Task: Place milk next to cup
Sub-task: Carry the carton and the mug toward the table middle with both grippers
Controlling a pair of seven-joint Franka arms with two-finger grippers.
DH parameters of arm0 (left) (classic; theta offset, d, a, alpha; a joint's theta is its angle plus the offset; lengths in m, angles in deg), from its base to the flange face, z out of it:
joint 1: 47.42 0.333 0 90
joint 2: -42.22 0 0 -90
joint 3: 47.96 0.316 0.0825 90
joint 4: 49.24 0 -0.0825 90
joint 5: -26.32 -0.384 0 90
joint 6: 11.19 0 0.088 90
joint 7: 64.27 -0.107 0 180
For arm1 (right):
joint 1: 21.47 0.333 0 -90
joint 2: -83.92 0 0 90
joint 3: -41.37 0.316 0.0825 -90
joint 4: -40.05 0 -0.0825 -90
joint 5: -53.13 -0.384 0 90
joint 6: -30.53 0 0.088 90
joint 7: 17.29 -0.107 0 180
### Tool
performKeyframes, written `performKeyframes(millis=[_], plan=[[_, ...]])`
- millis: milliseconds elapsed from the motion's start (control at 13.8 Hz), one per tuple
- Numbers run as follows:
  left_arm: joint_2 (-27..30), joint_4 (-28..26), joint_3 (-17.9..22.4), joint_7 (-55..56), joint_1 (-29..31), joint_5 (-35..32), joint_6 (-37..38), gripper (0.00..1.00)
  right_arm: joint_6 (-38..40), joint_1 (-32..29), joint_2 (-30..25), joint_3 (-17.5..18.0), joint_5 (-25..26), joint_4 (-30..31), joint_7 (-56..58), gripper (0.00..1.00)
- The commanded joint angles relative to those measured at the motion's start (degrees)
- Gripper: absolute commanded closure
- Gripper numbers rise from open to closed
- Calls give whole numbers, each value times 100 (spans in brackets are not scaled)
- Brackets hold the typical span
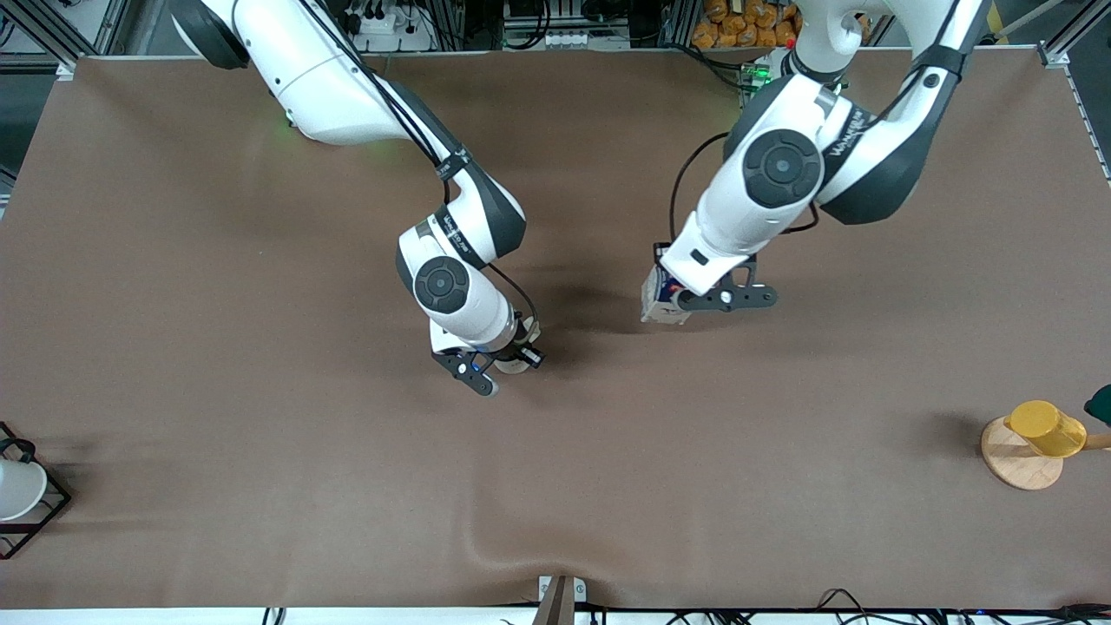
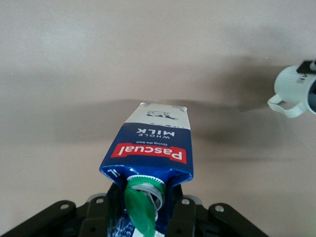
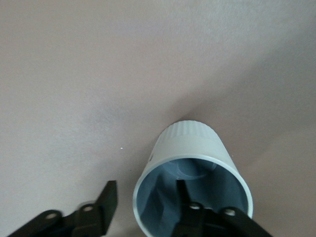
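The left gripper is over the middle of the brown bench, its fingers clenched on the milk at the carton's upper part. The carton's green cap sits between those fingers, and its base points away from them toward the bench; whether the base touches the surface cannot be told. In the front view only a sliver of the carton shows beneath the left wrist.

The right gripper is down at the cup, toward the right arm's end of the bench from the milk. One finger reaches inside the grey interior and the other stands outside the wall, so the fingers straddle the rim; how firmly they grip it cannot be told. The cup stands well apart from the milk, and the left wrist view shows its handle sticking out from its side.

A yellow cup rests on a round wooden stand at the left arm's end of the bench. A white cup in a black wire frame sits at the right arm's end.
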Motion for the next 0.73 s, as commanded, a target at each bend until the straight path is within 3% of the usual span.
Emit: performKeyframes(millis=[0,218,655], plan=[[-303,413,7,506,-322,98,135,73,476,-279,-551,1,-56,8,24,0],[-541,589,7,1017,-674,89,127,73,1222,-735,-1123,10,-65,8,760,0],[-1288,1511,95,1589,-1395,19,21,73,3191,-2133,-1932,1,5,104,3720,0]])
